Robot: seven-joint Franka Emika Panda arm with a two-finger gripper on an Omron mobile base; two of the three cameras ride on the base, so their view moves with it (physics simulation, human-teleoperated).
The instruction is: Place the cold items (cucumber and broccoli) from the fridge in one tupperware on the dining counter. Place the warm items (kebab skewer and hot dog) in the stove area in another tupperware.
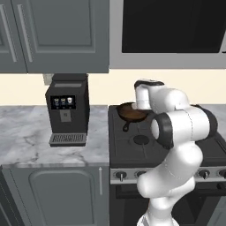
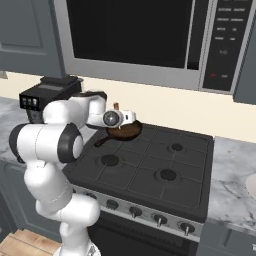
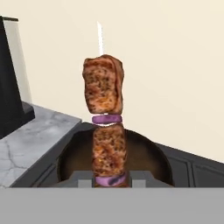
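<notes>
early days i'd say: the gripper point(image 3: 111, 178) looks clamped on the kebab skewer point(image 3: 105, 127), held upright just above the pan point(image 2: 123, 131) on the stove's point(image 2: 150, 170) far left burner, nothing in a tupperware so far.

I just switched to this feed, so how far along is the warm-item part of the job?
Done: the kebab skewer is out of the pan, which looks otherwise empty. In hand: the gripper is shut on the skewer's lower end and holds it upright above the pan on the stove. Left: getting it into a tupperware. These views don't show the hot dog, so its status is unclear.
</notes>
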